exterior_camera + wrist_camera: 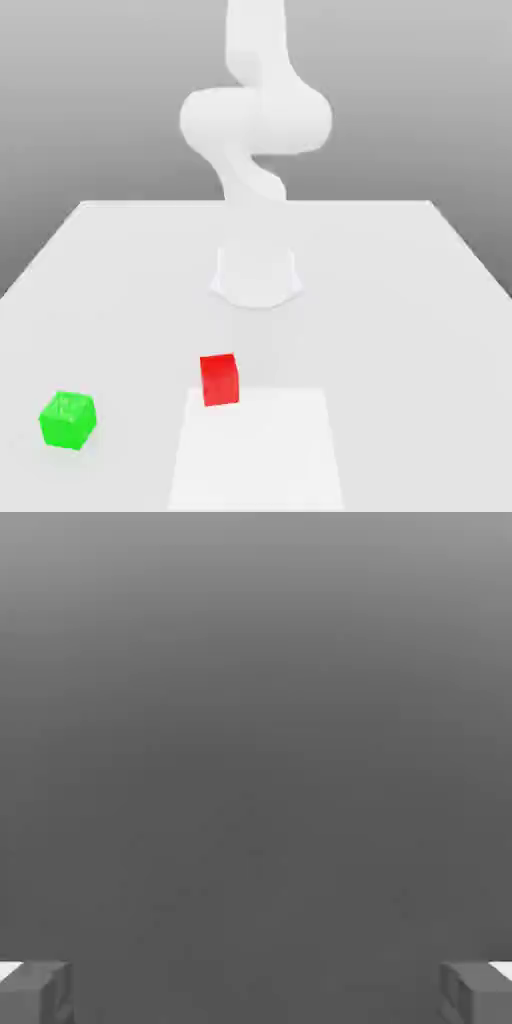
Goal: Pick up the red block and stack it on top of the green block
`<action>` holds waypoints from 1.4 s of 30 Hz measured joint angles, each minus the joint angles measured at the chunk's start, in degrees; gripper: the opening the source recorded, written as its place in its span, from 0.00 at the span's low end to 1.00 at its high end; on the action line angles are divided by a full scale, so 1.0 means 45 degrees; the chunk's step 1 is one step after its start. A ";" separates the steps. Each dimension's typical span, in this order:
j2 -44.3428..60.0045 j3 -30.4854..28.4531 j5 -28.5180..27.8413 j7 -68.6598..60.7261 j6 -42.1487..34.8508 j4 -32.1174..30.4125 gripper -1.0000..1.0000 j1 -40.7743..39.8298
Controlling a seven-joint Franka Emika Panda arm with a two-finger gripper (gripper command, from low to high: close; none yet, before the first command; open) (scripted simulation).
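Near the front of the pale grey counter (420, 300) sits the small, glossy red cube-shaped block (219, 379), flat and free on every side, with the small bright green cube-shaped block (67, 419) well apart toward the exterior view's left. Both look rigid, light and smooth, so a square pinch across two opposite side faces, low on the red block, should hold best. In the hand view, the hand (256, 990) is spread wide and holds nothing.

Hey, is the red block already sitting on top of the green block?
No, the red block rests on the table, apart from the green block, which sits toward the exterior view's left.
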 joint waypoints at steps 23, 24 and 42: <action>1.0485 -0.1114 0.0855 -0.4879 0.8757 -0.7475 0.50 -0.0736; 1.0949 -0.0709 0.1054 -0.5035 0.9158 -0.7419 0.50 -0.1097; 0.7754 -0.0955 0.0055 -0.4474 0.6141 -0.7601 0.00 -0.1445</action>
